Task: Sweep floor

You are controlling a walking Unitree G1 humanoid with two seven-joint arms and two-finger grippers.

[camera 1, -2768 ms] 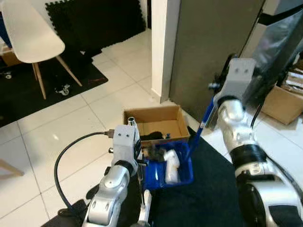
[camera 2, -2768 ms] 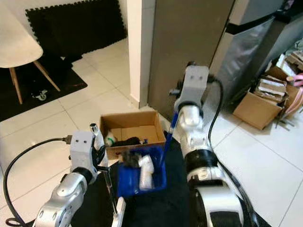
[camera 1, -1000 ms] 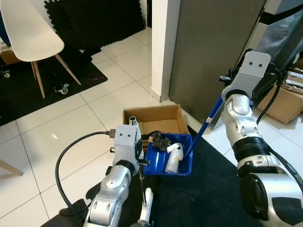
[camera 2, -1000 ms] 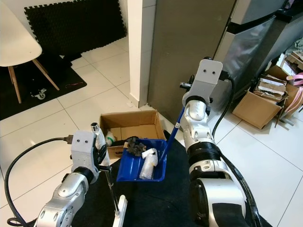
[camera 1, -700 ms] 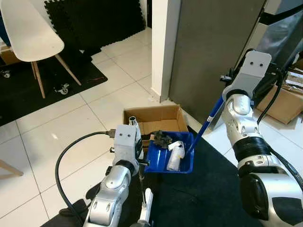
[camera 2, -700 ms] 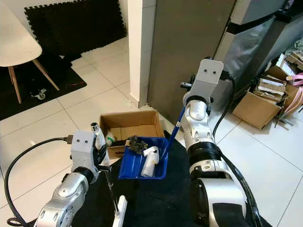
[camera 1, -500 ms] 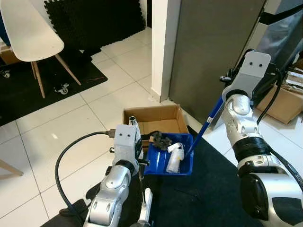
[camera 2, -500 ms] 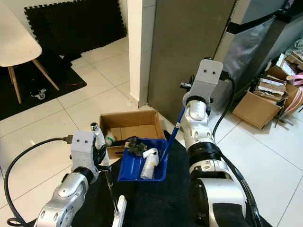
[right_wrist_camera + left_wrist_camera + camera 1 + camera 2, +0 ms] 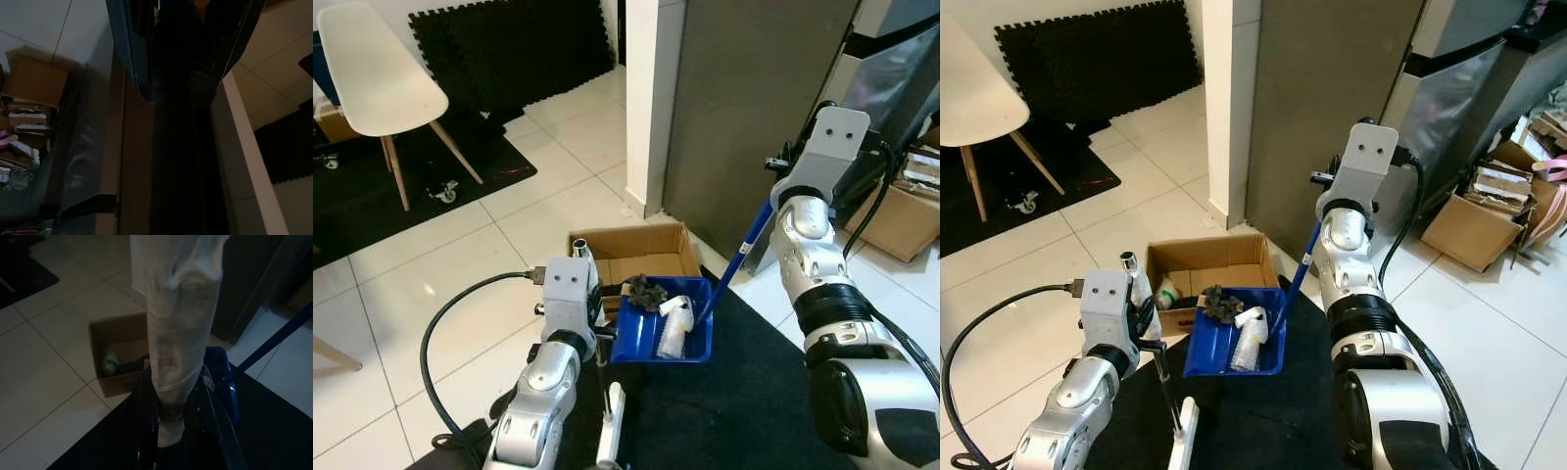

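A: Left eye view first: where is the dustpan [image 9: 664, 331]?

B: Held up off the black mat [image 9: 724, 411], just at the near edge of the cardboard box [image 9: 631, 257] and partly over it. Its blue handle [image 9: 736, 262] slants up and to the right into the right gripper [image 9: 186, 58], whose fingers are clamped on it.

A: What is in the pan?

B: A dark crumpled clump [image 9: 647, 291] at the far end and a white bottle-like piece [image 9: 673, 324] beside it. A little rubbish already lies in the box.

A: So which way must it go?

B: My guess is that the load is meant for the box, which lies far and left of the pan. The pan's long axis already points that way, so tipping the far lip down looks like the deciding move.

A: And the left side?

B: The left gripper [image 9: 178, 416] is closed around the pale brush handle [image 9: 178, 323], with the brush head [image 9: 607, 431] low on the mat, near the left arm. The right arm is the one placed to empty the pan.
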